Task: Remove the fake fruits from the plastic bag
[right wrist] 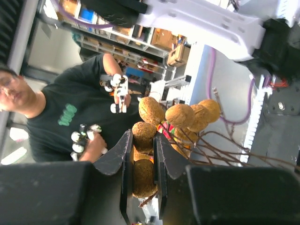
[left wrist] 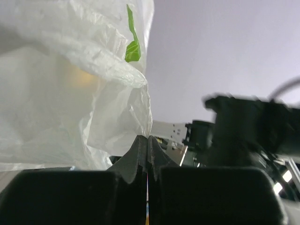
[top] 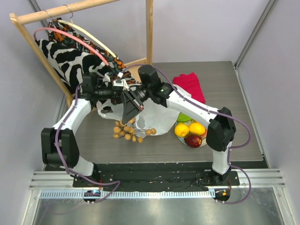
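Ok so, starting on the left: my left claw (left wrist: 148,139) is clenched all the way, fingertips pressed flat together, right at the edge of the plastic bag (left wrist: 70,93). The film comes down to the tips on their left side, but honestly I can't tell if a fold is actually pinched or just brushing them. From above, the bag sits crumpled mid-table (top: 93,145), between my two arms.

Next over, my right claw (right wrist: 143,135) is clamped on the brown grape-like cluster (right wrist: 180,115). Two of the balls are squeezed between the fingers and the rest fan off on twiggy stems. From above, the bunch is at the bag's near-left edge, strung out left to right, mostly outside the plastic. Can't say if it's touching the table or dangling.

Right of that, two lemons (top: 182,130), the dark red apple (top: 192,140) and a green piece (top: 184,117) are bunched by my right arm's base, just beside the bag. A folded red cloth (top: 190,84) lies beyond them on the far side.

The bit that matters, I reckon: the pile is to the right of the cluster with the bag between them. So the right arm, which already has the bunch, should carry it up and over.
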Controlling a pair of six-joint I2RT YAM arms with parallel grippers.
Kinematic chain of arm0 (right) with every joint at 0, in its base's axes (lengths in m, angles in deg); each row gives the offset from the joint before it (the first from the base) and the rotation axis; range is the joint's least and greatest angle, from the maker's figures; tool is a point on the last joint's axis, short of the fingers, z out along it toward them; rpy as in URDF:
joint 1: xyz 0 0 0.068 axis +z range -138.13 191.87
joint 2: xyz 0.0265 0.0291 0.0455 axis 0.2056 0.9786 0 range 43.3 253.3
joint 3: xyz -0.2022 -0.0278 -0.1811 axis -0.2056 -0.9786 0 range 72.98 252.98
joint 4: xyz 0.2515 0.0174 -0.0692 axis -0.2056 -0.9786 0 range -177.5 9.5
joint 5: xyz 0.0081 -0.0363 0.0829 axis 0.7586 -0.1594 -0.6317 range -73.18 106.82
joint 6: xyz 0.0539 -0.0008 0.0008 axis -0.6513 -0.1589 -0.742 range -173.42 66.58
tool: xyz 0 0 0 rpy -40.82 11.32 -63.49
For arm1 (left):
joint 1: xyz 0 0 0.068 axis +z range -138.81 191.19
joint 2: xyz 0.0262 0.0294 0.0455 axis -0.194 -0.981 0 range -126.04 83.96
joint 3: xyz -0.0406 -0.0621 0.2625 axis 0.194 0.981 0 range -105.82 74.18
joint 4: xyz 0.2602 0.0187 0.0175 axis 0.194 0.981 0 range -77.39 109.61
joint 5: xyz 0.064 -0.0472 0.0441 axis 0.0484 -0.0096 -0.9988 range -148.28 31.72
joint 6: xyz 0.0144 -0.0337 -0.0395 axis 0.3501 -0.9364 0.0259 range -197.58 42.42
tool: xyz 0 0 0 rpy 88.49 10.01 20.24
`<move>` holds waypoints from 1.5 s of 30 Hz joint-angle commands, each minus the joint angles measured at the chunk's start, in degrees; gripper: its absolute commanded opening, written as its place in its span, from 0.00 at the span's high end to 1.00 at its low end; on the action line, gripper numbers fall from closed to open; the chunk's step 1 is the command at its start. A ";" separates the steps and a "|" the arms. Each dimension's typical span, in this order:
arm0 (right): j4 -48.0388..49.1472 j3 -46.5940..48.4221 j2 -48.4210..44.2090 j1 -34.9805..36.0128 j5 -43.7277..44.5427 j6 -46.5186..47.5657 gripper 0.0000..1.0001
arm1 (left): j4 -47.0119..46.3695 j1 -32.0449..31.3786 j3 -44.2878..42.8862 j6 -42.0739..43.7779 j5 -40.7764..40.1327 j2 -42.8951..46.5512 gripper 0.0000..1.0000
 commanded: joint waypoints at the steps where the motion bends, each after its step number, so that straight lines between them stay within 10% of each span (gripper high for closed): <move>1: -12.55 15.46 -0.52 2.52 -2.92 7.09 0.99 | 2.08 0.64 -2.35 3.93 -4.09 -2.43 1.00; 6: -18.59 27.53 0.63 2.70 -2.92 11.41 0.99 | 3.58 0.64 -3.93 7.44 -4.62 -4.63 1.00; 12: -17.54 19.15 -6.46 -2.21 -2.75 12.91 0.99 | 9.02 0.55 -3.50 14.29 -5.77 -2.71 1.00; 29: -7.87 -18.05 -22.48 -54.68 7.68 17.21 0.99 | 25.71 2.13 9.78 35.12 -16.30 17.32 1.00; 34: -35.07 -12.02 -18.89 -57.34 29.37 53.56 0.99 | 33.72 7.84 11.18 41.71 -20.71 25.58 1.00; 45: -39.41 -22.27 -34.86 -54.88 48.50 82.15 0.99 | 43.84 13.21 11.98 48.49 -28.97 30.96 1.00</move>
